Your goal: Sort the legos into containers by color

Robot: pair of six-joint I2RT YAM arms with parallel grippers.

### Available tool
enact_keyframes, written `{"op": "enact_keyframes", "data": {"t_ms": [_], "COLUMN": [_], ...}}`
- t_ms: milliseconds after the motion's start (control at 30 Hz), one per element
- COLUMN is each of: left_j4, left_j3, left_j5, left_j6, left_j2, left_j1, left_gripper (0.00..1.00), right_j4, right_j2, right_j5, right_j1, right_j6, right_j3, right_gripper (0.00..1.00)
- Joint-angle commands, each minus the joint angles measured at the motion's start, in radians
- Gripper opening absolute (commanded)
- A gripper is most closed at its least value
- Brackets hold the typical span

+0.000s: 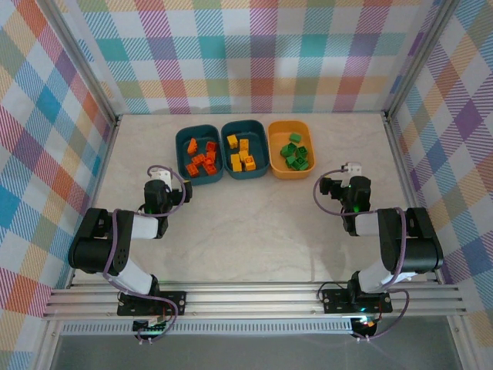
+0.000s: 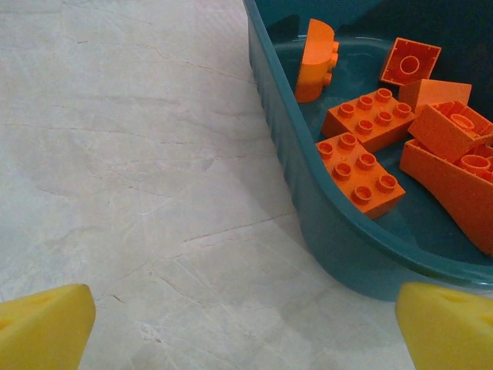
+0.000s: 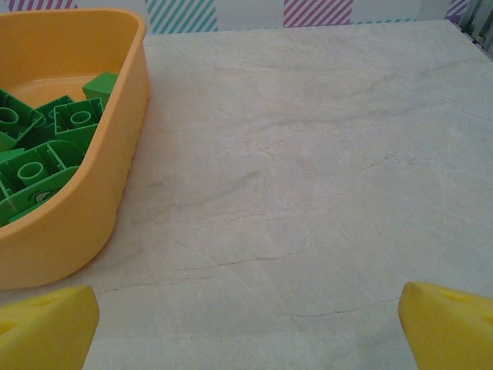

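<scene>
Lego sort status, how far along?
Looks done: orange legos sit in the left teal tub, yellow legos in the middle teal tub, green legos in the orange-yellow tub. In hand: nothing, left end effector and right end effector both open, empty. Left: no loose brick visible.

Three tubs: two dark teal, the left teal tub (image 1: 182, 139) and the middle teal tub (image 1: 256, 129), plus one orange-yellow tub (image 1: 282, 171). Orange legos (image 1: 201, 160): at least seven. Yellow legos (image 1: 242, 156): about six. Green legos (image 1: 295, 153): about six, too clustered for certainty. Two arms: left arm (image 1: 127, 239), right arm (image 1: 393, 235)
</scene>
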Motion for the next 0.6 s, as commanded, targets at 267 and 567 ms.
{"op": "enact_keyframes", "data": {"t_ms": [267,567], "left_j4": [0.004,0.002], "left_j3": [0.02,0.019], "left_j5": [0.019,0.027], "left_j6": [0.017,0.013], "left_j2": [-0.003,-0.003], "left_j1": [0.009,0.014], "left_gripper": [1.0,1.0], "right_j4": [0.01,0.012], "right_j2": [-0.013,-0.013], "right_j5": [-0.013,-0.014], "right_j1": [-0.003,-0.003], "right_j6": [0.009,0.009], "right_j3": [0.001,0.0], "right_gripper": [1.0,1.0]}}
